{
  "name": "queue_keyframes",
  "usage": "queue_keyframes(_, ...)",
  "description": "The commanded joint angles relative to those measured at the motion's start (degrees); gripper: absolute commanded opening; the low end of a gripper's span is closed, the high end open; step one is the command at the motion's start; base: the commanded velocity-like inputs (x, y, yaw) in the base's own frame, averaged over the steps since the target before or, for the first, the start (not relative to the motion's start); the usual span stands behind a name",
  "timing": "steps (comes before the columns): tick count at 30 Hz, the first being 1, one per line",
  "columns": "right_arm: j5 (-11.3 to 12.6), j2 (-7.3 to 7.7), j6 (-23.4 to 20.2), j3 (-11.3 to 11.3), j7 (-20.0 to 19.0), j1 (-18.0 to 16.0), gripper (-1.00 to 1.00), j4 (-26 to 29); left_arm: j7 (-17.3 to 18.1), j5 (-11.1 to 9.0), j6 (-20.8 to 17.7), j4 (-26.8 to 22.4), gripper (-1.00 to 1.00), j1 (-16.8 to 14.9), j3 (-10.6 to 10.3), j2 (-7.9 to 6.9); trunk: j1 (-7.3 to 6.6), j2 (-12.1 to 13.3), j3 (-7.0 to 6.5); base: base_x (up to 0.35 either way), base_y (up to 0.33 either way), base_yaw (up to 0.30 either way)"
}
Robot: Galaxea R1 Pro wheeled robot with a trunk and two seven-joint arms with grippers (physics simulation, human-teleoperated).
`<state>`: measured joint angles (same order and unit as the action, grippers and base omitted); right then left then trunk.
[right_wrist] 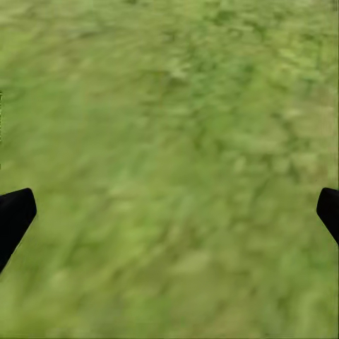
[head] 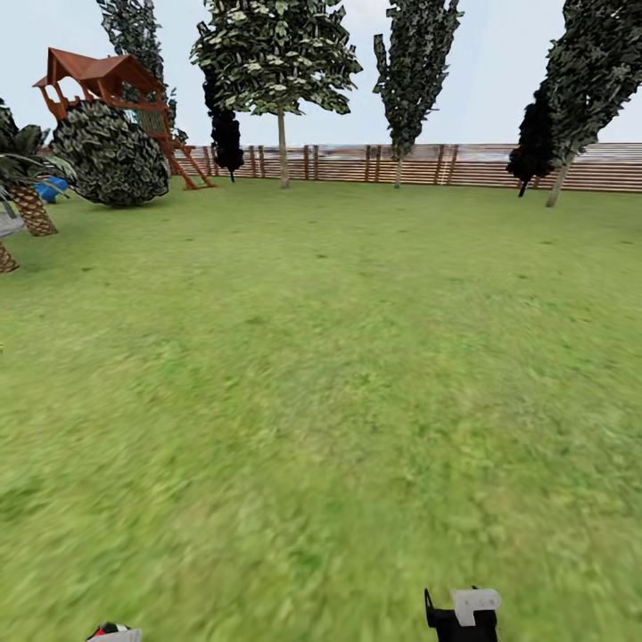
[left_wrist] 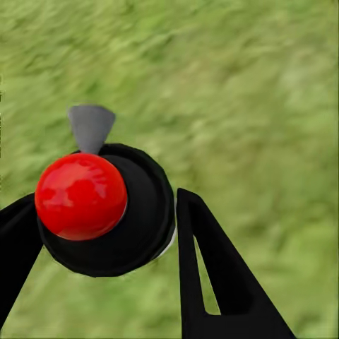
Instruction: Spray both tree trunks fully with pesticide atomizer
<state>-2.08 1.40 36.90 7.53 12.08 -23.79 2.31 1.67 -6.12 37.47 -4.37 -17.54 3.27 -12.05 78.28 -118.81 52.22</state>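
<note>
In the left wrist view the pesticide atomizer [left_wrist: 81, 196] has a shiny red round cap on a black body and a grey nozzle. My left gripper [left_wrist: 102, 219] is shut on it, one black finger on each side, above the grass floor [left_wrist: 254, 106]. Its red top [head: 110, 630] peeks in at the head view's bottom edge. My right gripper [right_wrist: 169, 212] is open over bare grass, with nothing between its fingers. Far off by the fence stand trees with bare trunks, one at centre-left [head: 282, 152] and one leaning at the right [head: 559, 183].
A brown slat fence [head: 464, 165] closes the far side of the lawn. At the back left are a wooden play tower [head: 111, 85], a round dark bush [head: 111, 152] and a scaly palm [head: 31, 205]. Dark columnar cypresses [head: 227, 134] stand along the fence.
</note>
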Motion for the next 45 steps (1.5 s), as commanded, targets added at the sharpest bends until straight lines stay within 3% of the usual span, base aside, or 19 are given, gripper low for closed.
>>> queue_keyframes(1, -0.2, 0.01, 0.0, 0.5, 0.6, 0.0, 1.00, 0.0, 0.2, -0.1, 0.2, 0.1, -1.00, 0.0, 0.3, 0.01, 0.03, 0.0, 0.00, 0.340, 0.000, 0.181)
queue_keyframes(11, -0.2, -0.08, -0.1, 0.5, 0.6, 0.0, 1.00, 0.0, 0.0, -0.2, 0.1, 0.1, -1.00, 0.0, 0.5, 0.01, 0.03, 0.0, -0.43, 0.340, 0.000, 0.228)
queue_keyframes(15, -0.2, -1.41, -0.1, 0.5, 0.8, 0.0, 1.00, 0.0, -0.2, -0.2, 0.1, 0.1, -1.00, 0.0, 0.6, -0.02, 0.03, 0.0, -0.44, 0.340, 0.000, 0.277)
queue_keyframes(24, -0.2, -1.49, -0.1, 0.5, 0.8, 0.0, 1.00, 0.0, -2.2, -0.5, 0.1, 0.1, -1.00, 0.0, 0.5, 0.00, 0.03, 0.0, -0.44, 0.340, 0.000, 0.268)
queue_keyframes(45, -0.2, -1.48, -0.2, 0.5, 0.8, 0.0, 1.00, 0.0, -2.2, -0.5, 0.1, 0.1, -1.00, 0.0, 0.4, 0.01, 0.03, 0.0, -0.44, 0.340, 0.000, 0.001)
